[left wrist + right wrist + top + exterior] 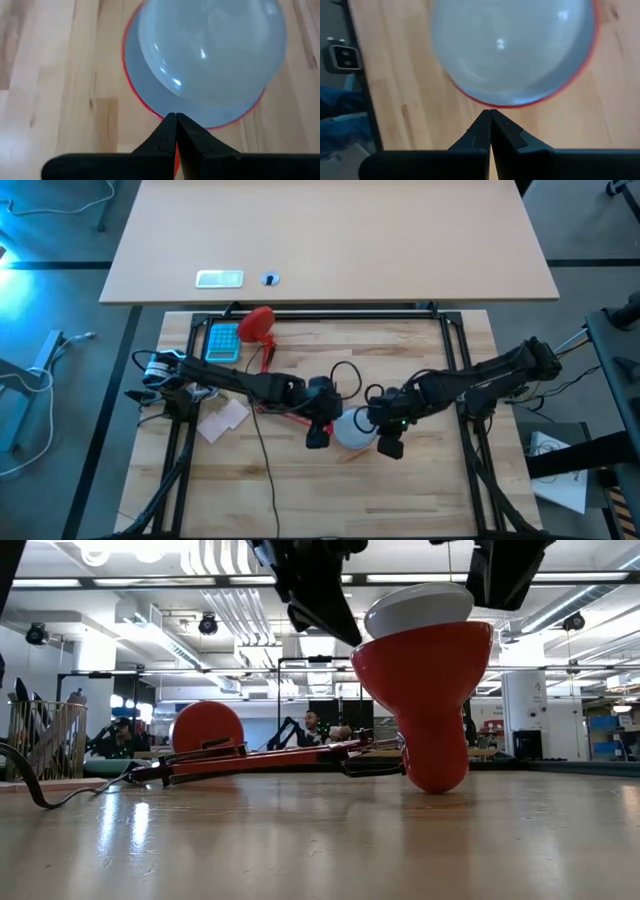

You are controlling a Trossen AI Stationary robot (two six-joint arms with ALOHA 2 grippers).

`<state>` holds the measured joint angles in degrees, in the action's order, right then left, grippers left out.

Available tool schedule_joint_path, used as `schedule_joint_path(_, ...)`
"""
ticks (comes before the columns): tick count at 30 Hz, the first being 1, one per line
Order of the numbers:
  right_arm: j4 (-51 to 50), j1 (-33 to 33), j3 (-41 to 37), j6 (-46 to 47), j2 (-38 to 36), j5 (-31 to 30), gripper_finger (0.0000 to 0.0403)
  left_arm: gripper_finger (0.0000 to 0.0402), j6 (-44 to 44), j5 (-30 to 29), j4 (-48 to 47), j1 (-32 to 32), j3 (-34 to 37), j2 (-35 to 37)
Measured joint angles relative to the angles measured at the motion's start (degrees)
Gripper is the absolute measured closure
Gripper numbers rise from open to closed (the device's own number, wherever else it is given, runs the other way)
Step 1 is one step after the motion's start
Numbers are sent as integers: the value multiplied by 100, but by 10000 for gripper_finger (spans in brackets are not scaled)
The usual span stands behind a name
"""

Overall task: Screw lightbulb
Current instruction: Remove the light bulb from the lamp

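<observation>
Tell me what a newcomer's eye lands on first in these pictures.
First, the red lamp shade standing mouth-up at the middle of the wooden table, with the white lightbulb sitting in its mouth. Next, the two dark arms meeting over it: the left gripper and the right gripper, both shut, one on each side of the shade. Behind, a round red lamp base lies near the table's far edge.
</observation>
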<state>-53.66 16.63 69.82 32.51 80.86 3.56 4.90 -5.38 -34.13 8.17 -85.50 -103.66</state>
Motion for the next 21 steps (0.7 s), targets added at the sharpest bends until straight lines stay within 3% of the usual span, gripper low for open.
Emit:
schedule_joint_path(11,412,59,-2,14,25,-22,403,400,17,-15,338,-8,3,4)
schedule_joint_path(21,-623,-210,290,-218,17,-556,403,400,299,52,307,360,-128,11)
